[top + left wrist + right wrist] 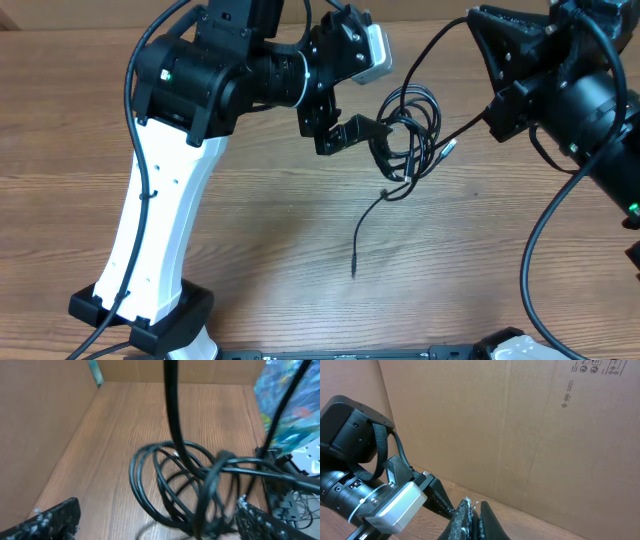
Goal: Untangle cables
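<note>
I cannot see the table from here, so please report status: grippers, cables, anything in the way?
Left gripper open, around tangle of thin black cables. Right gripper shut, grip unclear. Nothing seen blocking.

The only print stands on the cardboard wall (520,435) in the right wrist view. There is a row of small black symbols (594,367) at its upper right and a short block of fine print (568,398) just below. Both are too small to read.
</note>
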